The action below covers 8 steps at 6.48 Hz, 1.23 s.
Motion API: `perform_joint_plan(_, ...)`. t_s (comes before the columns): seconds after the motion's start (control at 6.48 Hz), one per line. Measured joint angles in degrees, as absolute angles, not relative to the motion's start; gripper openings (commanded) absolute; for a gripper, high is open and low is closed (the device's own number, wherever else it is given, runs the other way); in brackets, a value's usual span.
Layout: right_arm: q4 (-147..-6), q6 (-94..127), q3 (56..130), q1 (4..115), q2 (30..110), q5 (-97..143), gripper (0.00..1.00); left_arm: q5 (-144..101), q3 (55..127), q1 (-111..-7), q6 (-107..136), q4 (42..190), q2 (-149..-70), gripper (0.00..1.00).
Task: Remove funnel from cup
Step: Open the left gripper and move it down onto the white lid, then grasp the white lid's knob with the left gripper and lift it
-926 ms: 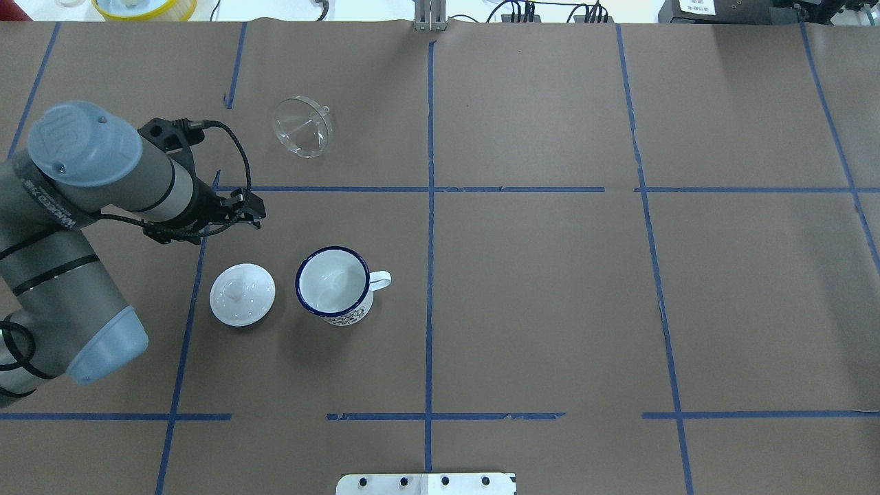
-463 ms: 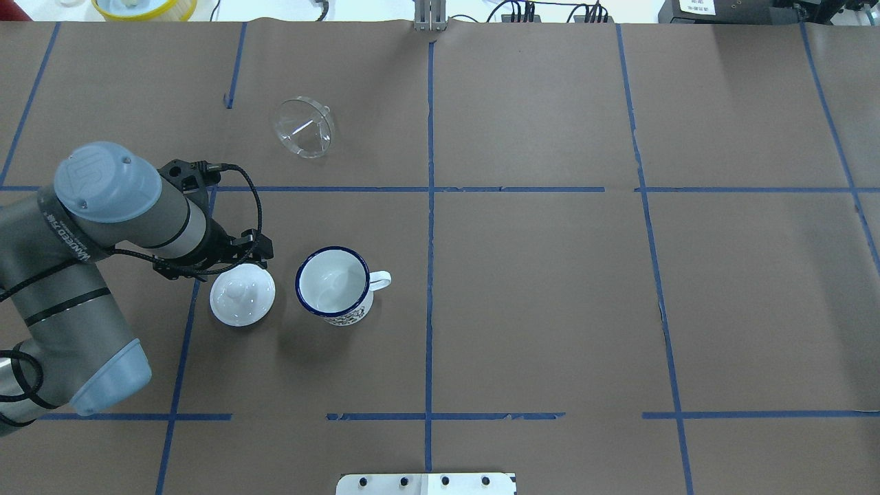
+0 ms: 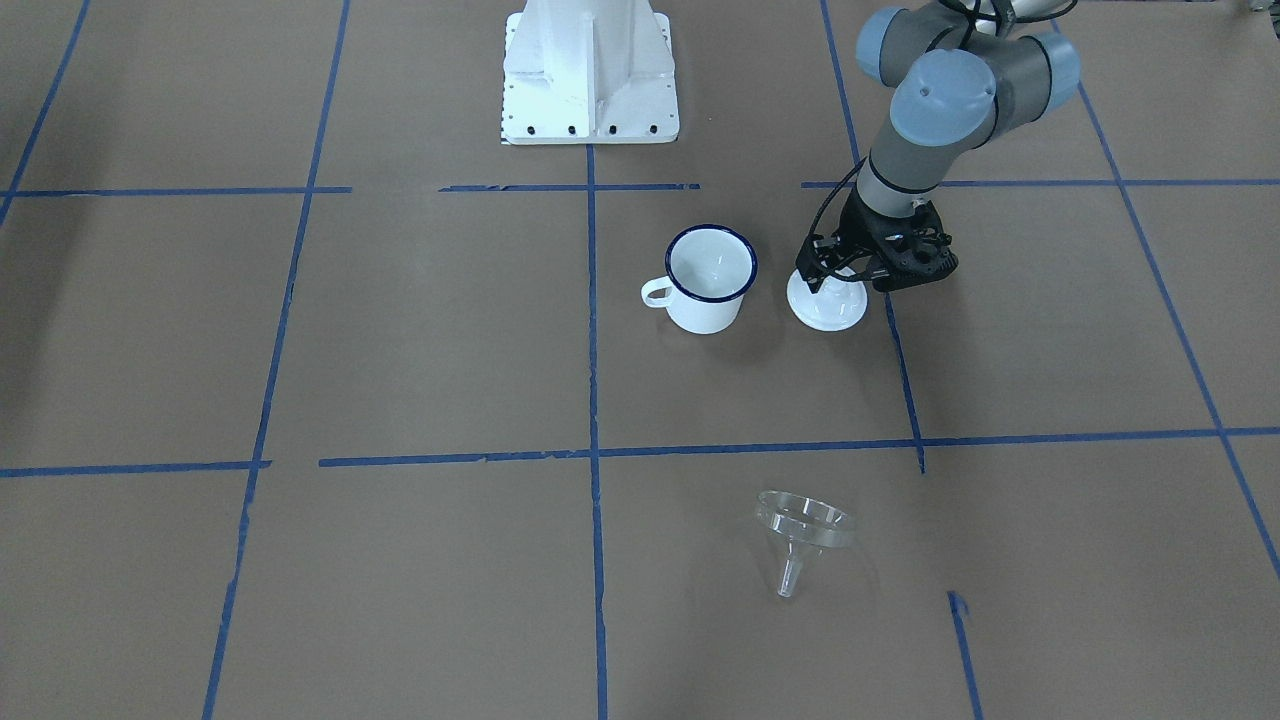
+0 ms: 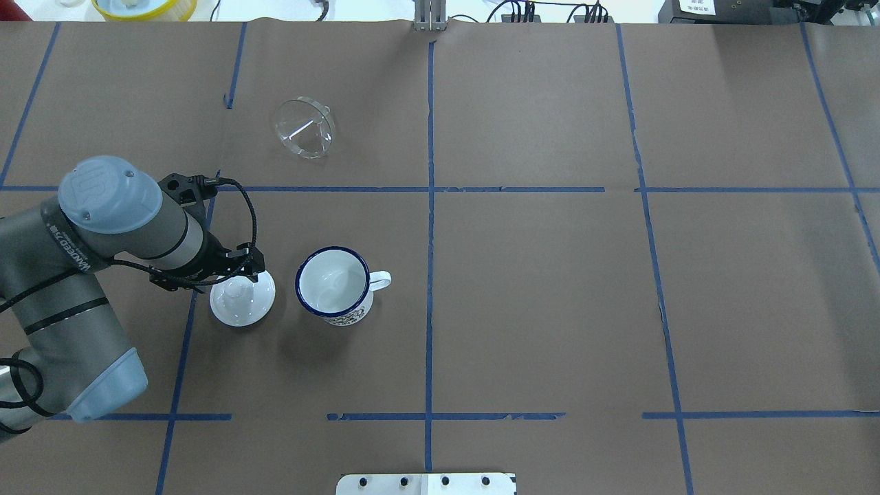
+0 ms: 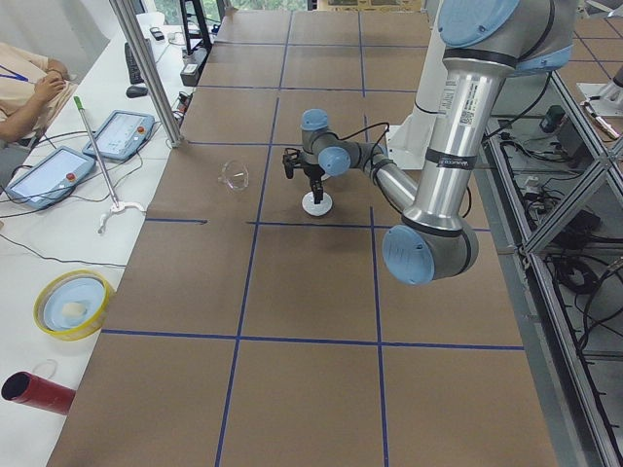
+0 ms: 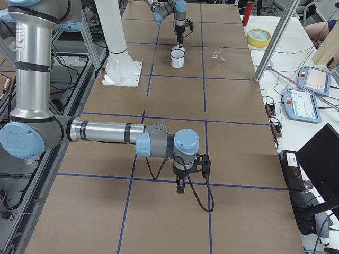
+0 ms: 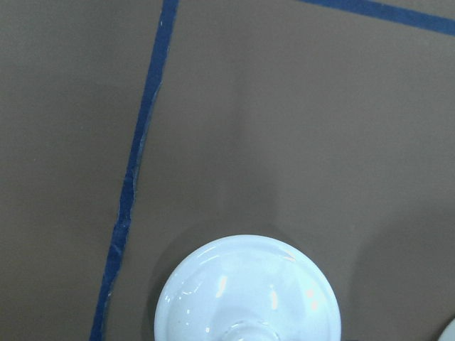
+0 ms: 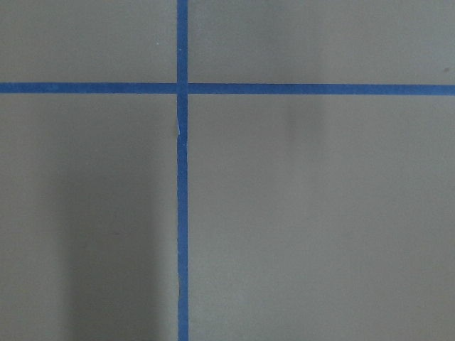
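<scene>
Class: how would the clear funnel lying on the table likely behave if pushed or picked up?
The funnel lies tipped on its side, so a push would probably roll it in a curve. Its thin, glossy clear plastic suggests it is light, and perhaps slippery to grip.

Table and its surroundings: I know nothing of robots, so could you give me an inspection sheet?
Surface: table, brown paper with a blue tape grid.
Job's things: funnel out of the cup, lying on its side, apart from it; cup upright, empty.
Clutter: white lid beside the cup, not touching.
Grippers: left gripper over the lid, open or shut unclear; right gripper above bare paper, state unclear.
Cables: black cable looped at the left wrist.
Surroundings: yellow bowl and seated person beyond the table's edges.
</scene>
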State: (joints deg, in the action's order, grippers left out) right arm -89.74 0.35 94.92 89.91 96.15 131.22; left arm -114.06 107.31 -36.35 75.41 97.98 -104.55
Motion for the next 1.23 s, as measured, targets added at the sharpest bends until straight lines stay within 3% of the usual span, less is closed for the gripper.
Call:
perform_joint_plan(0.46, -89.74, 0.35, 94.92, 89.91, 96.12, 131.22, 1.00, -114.08, 106.38, -36.14, 75.41, 98.13, -104.62, 0.73)
perform_joint_plan(0.62, -89.74, 0.35, 94.92, 89.91, 96.13, 131.22, 1.00, -114.10, 106.10, -36.05, 75.41, 98.16, -104.65, 0.64)
perform_joint_plan(1.23, -89.74, 0.35, 94.92, 89.91, 96.15, 131.22, 1.00, -115.48, 105.83, -35.95, 75.61, 98.17, -104.90, 0.62)
